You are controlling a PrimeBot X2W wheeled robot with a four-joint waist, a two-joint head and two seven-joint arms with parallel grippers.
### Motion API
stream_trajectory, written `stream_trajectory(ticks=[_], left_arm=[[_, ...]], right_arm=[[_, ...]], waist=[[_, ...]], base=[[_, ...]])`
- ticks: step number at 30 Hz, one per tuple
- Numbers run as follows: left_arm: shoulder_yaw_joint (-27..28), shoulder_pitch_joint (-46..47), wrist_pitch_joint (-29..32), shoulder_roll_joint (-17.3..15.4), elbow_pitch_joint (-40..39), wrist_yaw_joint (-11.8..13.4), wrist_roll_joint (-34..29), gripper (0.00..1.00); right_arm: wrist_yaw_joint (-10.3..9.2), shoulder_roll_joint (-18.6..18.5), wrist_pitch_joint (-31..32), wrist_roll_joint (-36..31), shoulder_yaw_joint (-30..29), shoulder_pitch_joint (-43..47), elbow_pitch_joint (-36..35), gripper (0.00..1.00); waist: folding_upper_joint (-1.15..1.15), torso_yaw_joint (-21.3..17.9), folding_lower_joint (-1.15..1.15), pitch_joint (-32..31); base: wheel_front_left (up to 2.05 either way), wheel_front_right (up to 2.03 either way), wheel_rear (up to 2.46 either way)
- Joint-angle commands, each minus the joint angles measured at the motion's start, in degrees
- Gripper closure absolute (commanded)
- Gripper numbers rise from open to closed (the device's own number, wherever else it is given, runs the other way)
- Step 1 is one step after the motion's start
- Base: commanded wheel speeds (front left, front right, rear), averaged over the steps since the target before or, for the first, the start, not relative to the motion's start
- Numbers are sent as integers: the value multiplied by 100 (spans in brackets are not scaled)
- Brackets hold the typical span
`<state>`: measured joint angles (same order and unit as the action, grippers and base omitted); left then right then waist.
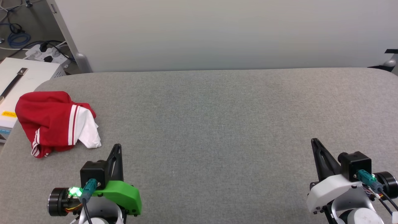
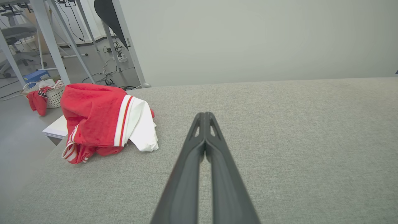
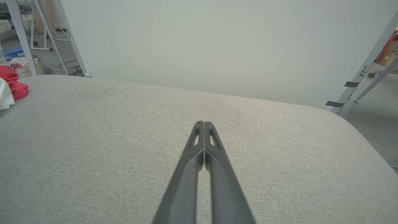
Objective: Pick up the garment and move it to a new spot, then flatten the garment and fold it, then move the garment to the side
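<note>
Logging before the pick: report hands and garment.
Left hand shut, empty. Right hand shut, empty. Garment crumpled at left edge of table, untouched. Nothing between it and left hand.

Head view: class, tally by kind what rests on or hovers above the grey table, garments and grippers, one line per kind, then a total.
Garments: 1 (red-and-white garment, crumpled)
Grippers: 2 (left gripper, right gripper, both shut)
Total: 3

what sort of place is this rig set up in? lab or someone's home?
Likely a robotics lab or test bay, not a home: a grey fabric-covered table stands before a plain partition panel, with a power strip and loose cables on the floor beside it.
</note>
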<state>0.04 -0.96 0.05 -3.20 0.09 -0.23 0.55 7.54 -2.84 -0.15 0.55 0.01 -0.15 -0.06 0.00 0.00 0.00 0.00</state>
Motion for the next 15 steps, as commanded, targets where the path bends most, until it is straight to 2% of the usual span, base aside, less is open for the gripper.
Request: stream_trajectory(ticks=[1,13,14,15], left_arm=[[-4,96,-5,33,-9,23,-55,100],[-4,96,-5,33,-9,23,-55,100],[0,-2,-2,-1,0,-1,3,0],[1,-5,0,-1,1,-1,2,0]], right_arm=[[-5,-4,15,-55,-1,15,6,100],[-5,-4,15,-55,-1,15,6,100],[0,0,-1,3,-1,0,0,0],[0,1,0,3,0,0,0,0]], waist=[[0,0,0,0],[0,0,0,0],[0,0,0,0],[0,0,0,0]], base=[[0,0,0],[0,0,0],[0,0,0],[0,0,0]])
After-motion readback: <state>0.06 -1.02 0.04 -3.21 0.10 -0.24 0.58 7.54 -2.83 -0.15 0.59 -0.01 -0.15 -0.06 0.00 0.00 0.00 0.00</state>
